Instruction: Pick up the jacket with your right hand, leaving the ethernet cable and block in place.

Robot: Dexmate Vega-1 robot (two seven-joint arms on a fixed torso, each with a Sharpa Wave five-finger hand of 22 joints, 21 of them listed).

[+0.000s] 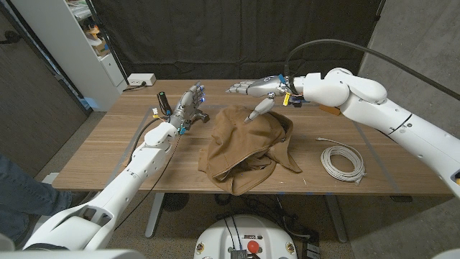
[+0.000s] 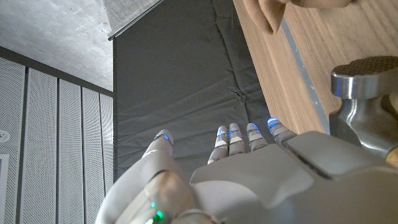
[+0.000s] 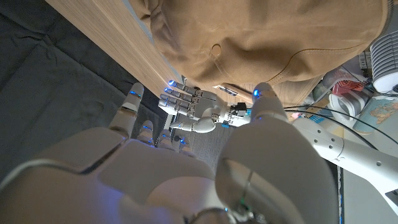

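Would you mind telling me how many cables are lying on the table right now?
1. A coiled white ethernet cable lies on the table's right side, right of the brown jacket and apart from it. The jacket could be hiding other things underneath it.

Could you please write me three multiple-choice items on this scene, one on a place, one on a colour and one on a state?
1. Where does the cable lie from the jacket?
A. on the robot's right
B. on its left
C. on top of it

2. What colour is the jacket?
A. blue
B. tan
C. black

3. What is the right hand doing?
A. gripping the cable
B. lifting the jacket
C. open above the jacket's far edge

Answers: 1 A, the white coil lies at picture right; 2 B, tan cloth; 3 C, fingers spread, holding nothing.
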